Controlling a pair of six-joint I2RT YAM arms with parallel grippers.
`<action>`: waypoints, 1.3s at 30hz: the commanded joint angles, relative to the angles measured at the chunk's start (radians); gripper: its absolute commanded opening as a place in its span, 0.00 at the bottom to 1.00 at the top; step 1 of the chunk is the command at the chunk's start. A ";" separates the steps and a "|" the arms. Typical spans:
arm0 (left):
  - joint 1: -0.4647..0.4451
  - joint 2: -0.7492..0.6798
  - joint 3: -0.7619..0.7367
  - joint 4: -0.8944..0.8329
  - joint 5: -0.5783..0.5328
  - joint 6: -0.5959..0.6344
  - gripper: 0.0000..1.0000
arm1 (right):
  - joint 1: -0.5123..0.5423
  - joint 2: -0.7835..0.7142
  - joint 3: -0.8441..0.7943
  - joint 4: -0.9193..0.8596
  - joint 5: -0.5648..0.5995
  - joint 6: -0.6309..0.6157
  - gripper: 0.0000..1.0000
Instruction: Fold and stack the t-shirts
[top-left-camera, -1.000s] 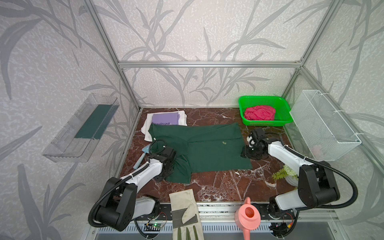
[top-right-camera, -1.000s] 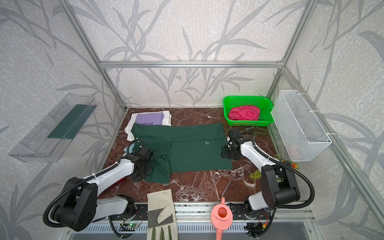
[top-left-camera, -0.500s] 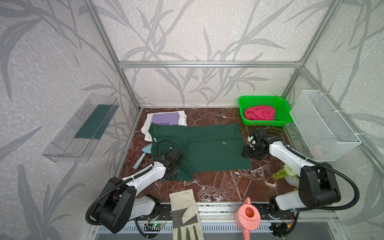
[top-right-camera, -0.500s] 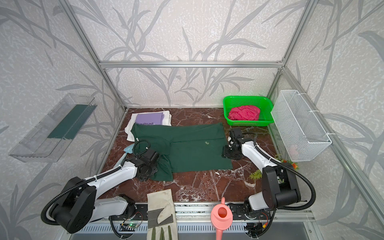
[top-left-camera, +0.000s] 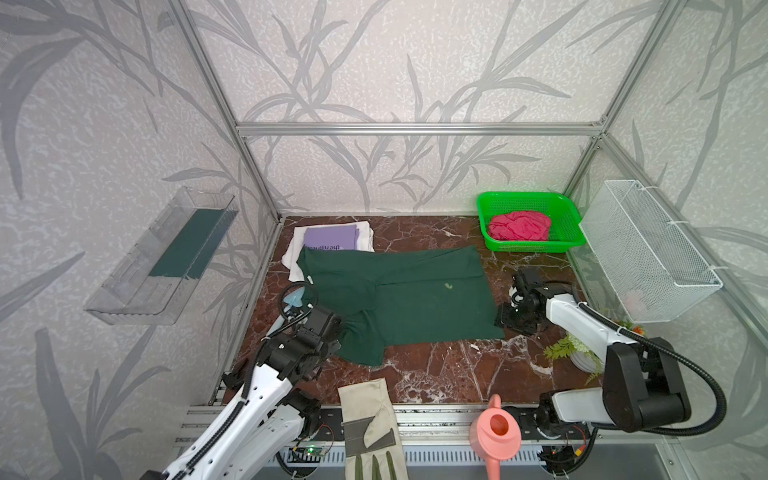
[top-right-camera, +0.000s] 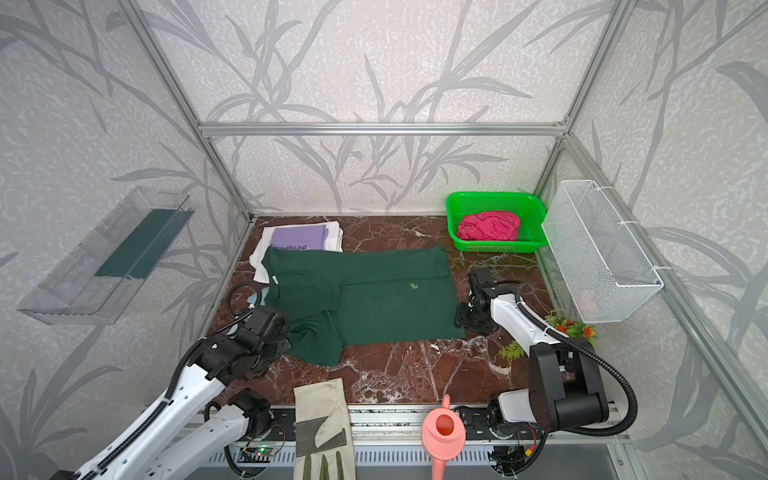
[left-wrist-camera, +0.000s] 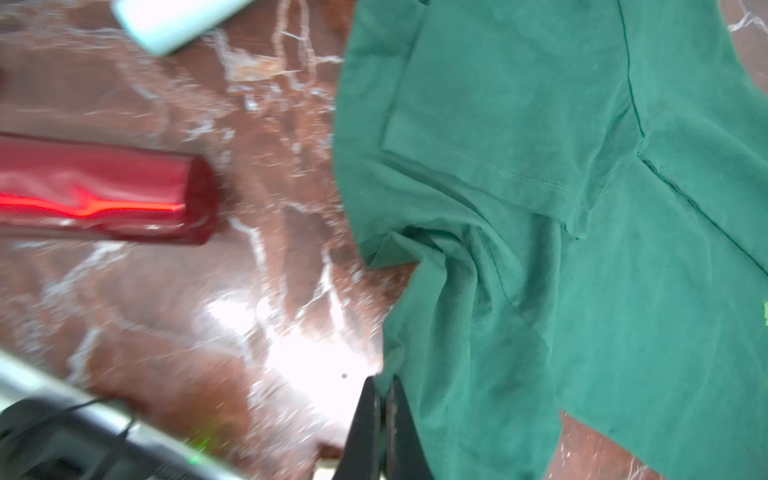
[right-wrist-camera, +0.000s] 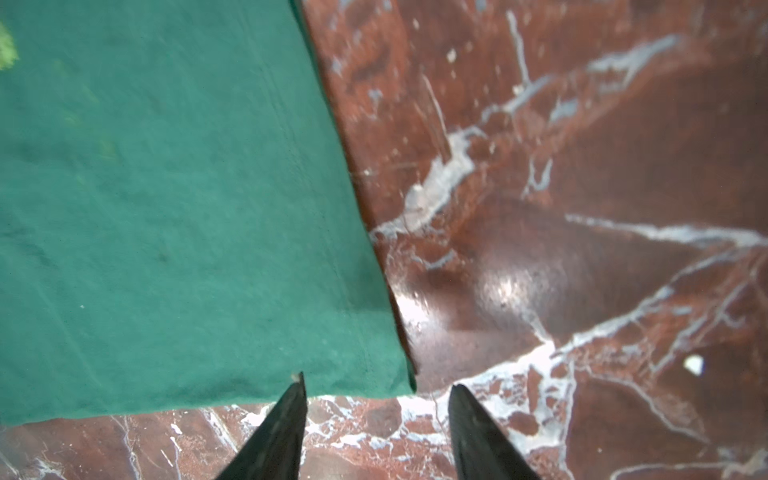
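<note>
Two grippers sit at the near edge of the dark green tee (top-left-camera: 415, 299), which lies spread on the table (top-left-camera: 436, 374) with its long axis running left to right. At its near-left end the left gripper (left-wrist-camera: 384, 384) is pinched closed on a bunched fold of cloth. At the near-right corner the right gripper (right-wrist-camera: 376, 384) stands with jaws apart, and the corner lies ungripped in the gap between them. The right arm is nearest that corner, so closing there looks like the next need. Farther back on the left, the tee's end overlaps the folded lilac tee (top-left-camera: 330, 239) on the white tee (top-left-camera: 293, 266). The pink-red tee (top-left-camera: 519, 226) waits crumpled in the green basket (top-left-camera: 523, 195) at far right.
</note>
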 joint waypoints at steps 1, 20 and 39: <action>-0.003 -0.014 0.035 -0.113 -0.041 -0.013 0.00 | 0.001 -0.034 -0.029 -0.023 0.012 0.026 0.53; -0.003 -0.013 0.118 -0.122 -0.021 0.020 0.00 | 0.020 0.105 -0.060 0.094 -0.033 0.055 0.14; -0.008 -0.118 0.281 -0.360 0.069 -0.057 0.00 | 0.040 -0.239 -0.067 -0.185 0.020 0.100 0.00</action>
